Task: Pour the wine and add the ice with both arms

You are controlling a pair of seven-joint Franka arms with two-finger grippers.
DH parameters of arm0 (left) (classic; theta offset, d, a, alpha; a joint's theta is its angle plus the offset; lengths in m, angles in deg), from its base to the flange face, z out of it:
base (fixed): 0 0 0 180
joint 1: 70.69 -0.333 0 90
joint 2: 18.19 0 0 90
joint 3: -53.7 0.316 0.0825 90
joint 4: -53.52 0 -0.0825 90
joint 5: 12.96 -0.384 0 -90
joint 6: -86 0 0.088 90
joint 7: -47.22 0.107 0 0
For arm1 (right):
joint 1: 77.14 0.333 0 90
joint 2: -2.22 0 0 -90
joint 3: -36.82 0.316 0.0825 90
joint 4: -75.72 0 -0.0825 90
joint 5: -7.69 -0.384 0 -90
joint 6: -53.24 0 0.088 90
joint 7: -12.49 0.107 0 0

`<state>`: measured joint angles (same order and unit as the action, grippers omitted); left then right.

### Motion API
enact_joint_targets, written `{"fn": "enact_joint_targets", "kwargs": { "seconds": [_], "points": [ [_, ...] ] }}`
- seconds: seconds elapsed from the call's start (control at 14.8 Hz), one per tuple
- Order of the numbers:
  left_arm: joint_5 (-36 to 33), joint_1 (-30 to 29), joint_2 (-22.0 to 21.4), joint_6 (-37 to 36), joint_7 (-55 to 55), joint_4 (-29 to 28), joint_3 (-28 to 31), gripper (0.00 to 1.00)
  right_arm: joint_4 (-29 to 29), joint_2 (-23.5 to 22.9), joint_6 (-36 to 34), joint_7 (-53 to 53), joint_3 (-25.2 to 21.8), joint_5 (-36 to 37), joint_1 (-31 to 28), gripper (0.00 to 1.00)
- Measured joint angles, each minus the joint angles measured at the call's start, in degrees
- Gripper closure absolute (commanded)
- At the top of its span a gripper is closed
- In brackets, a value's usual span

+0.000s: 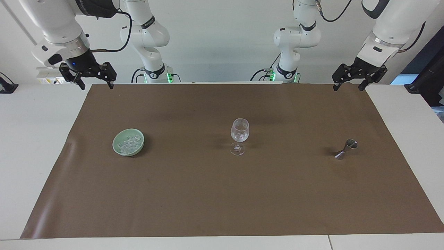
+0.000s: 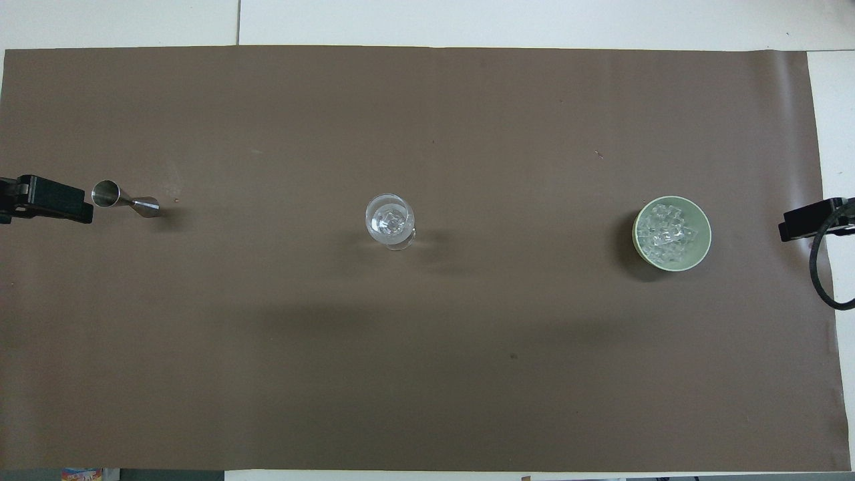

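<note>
A clear wine glass [image 1: 239, 133] [image 2: 389, 219] stands mid-mat. Toward the right arm's end, ice [image 1: 129, 143] [image 2: 664, 230] fills a pale green bowl [image 1: 138, 151] [image 2: 701, 255]. A small steel jigger [image 1: 347, 148] [image 2: 123, 198] stands toward the left arm's end. My right gripper [image 1: 97, 86] hangs open and empty over the middle of the mat's right end. My left gripper [image 1: 348, 88] hangs open and empty over the middle of the mat's left end. No wine is in view.
A brown mat [image 1: 208, 194] [image 2: 427, 374] covers most of the white table [image 1: 31, 139]. Only a black tip of each gripper shows at the overhead view's side edges.
</note>
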<state>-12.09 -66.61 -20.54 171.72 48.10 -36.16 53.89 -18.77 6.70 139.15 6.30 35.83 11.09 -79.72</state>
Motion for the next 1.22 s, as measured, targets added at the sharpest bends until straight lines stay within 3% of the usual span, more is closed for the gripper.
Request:
{"fn": "enact_joint_targets", "kwargs": {
  "seconds": [0.47, 1.22],
  "points": [
    [0.00, 0.00, 0.00, 0.00, 0.00, 0.00, 0.00, 0.00, 1.62, -2.69, -0.37, 0.11, -0.06, -2.03, -0.80, 0.00],
    [0.00, 0.00, 0.00, 0.00, 0.00, 0.00, 0.00, 0.00, 2.09, -2.78, -0.15, 0.11, -1.57, -2.06, 2.24, 0.00]
  ]
}}
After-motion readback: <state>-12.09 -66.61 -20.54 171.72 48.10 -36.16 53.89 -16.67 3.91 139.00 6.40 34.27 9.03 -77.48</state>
